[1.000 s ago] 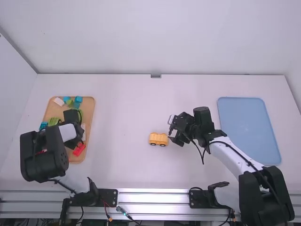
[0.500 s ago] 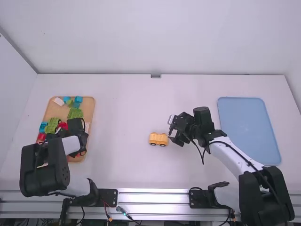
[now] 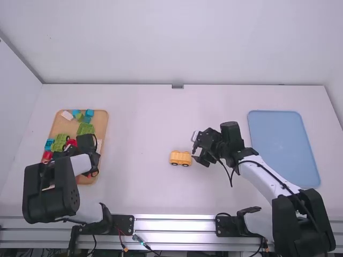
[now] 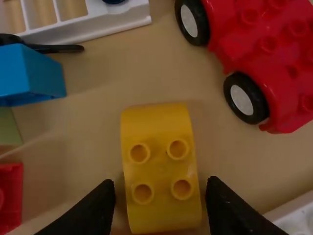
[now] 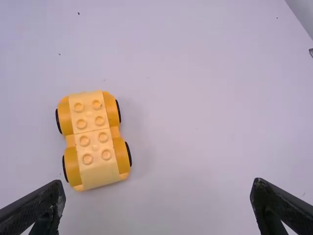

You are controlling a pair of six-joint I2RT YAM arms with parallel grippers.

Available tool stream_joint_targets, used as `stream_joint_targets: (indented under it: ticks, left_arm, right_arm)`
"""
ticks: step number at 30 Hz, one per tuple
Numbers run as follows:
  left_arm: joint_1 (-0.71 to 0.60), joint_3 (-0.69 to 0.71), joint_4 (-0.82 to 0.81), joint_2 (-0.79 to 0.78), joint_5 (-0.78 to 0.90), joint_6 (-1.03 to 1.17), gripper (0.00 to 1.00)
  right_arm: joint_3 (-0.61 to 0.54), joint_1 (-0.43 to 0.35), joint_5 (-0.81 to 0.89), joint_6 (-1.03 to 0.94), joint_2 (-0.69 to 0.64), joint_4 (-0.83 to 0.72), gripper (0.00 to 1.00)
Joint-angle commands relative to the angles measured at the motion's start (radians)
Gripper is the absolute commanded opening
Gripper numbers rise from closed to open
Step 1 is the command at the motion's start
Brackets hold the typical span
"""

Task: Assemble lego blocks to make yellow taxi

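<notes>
I've got my left gripper (image 3: 86, 145) low over the wooden tray (image 3: 102, 123), fingers parted with a yellow block (image 4: 161, 171) between them and a slim gap at each side, a red wheeled base (image 4: 266, 54) near them. My right gripper (image 3: 196, 149) has its fingers spread wide, and the yellow wheeled car (image 3: 180, 158) sits on the table (image 3: 144, 128) just beyond its fingertips.

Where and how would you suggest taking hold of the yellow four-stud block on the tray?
I'd come straight down on the yellow block and pinch its two long sides beside the studs: it lies studs up, those sides look straight while its ends look rounded, and the left gripper stands open around it.
</notes>
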Motion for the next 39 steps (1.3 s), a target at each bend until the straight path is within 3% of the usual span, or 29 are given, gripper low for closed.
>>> stream_joint_targets:
  ticks: [1, 10, 14, 22, 32, 36, 37, 39]
  left_arm:
    - [0.003, 0.01, -0.01, 0.013, 0.007, 0.011, 0.47]
    - [-0.002, 0.01, -0.002, 0.013, -0.038, 0.0, 0.39]
    - [-0.002, 0.01, 0.002, 0.013, -0.057, -0.023, 0.44]
    - [-0.002, 0.01, 0.003, 0.013, -0.068, -0.06, 0.39]
    - [-0.002, 0.01, 0.0, 0.013, -0.071, -0.061, 0.2]
    - [-0.002, 0.01, 0.008, 0.012, -0.076, -0.053, 0.19]
    - [-0.002, 0.01, 0.017, 0.012, -0.09, -0.027, 0.13]
    - [-0.002, 0.011, 0.013, 0.012, -0.097, 0.101, 0.12]
  right_arm:
    - [0.023, 0.002, -0.005, 0.006, -0.01, -0.003, 0.99]
    - [0.023, 0.002, -0.006, 0.006, -0.01, -0.004, 0.99]
    - [0.023, 0.007, -0.005, 0.006, -0.01, -0.003, 0.99]
    - [0.023, 0.01, -0.005, 0.002, -0.01, -0.003, 0.99]
    - [0.023, 0.012, -0.006, 0.002, -0.01, -0.003, 0.99]
    - [0.023, 0.013, -0.005, 0.002, -0.01, -0.003, 0.99]
    - [0.023, 0.012, -0.006, 0.002, -0.01, -0.003, 0.99]
    - [0.023, 0.008, -0.005, 0.003, -0.01, -0.003, 0.99]
